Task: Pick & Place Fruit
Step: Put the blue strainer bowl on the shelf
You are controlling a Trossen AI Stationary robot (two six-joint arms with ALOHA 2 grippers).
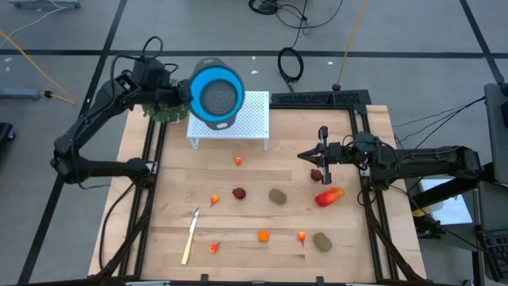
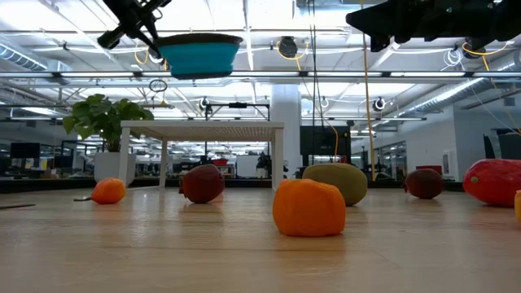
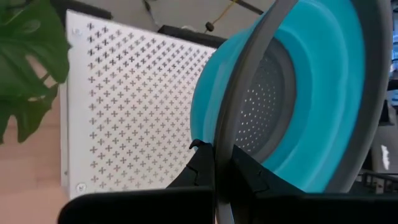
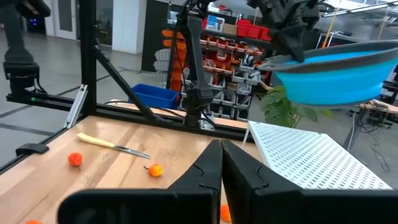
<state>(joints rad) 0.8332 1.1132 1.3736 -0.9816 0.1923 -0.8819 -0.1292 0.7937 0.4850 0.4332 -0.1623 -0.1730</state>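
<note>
My left gripper [image 1: 184, 97] is shut on a blue colander with a grey rim [image 1: 216, 95], held in the air over the white perforated stand [image 1: 230, 121] at the table's far side. The fruit lies loose on the wooden table: tiny orange pieces [image 1: 238, 160] [image 1: 263, 236], dark red round ones [image 1: 239, 193] [image 1: 317, 175], olive ovals [image 1: 277, 195] [image 1: 321, 241] and a red-orange piece [image 1: 329, 196]. My right gripper [image 1: 320, 156] is shut and empty. It hovers near the table's right side, well above the fruit. My left gripper pinches the colander's grey rim [image 3: 231, 127] between its two fingers, one on the bowl's inner side and one on its outer side. The fingers reach it from the table's left. The colander [image 2: 199, 53] hangs clear above the stand, its opening up and about level.
A pale-handled knife [image 1: 190, 236] lies near the front left. A green leafy plant [image 1: 167, 113] stands left of the stand, under my left arm. Black frame rails [image 1: 151, 183] run along the table's left and right sides. Bare wood lies between the fruit pieces.
</note>
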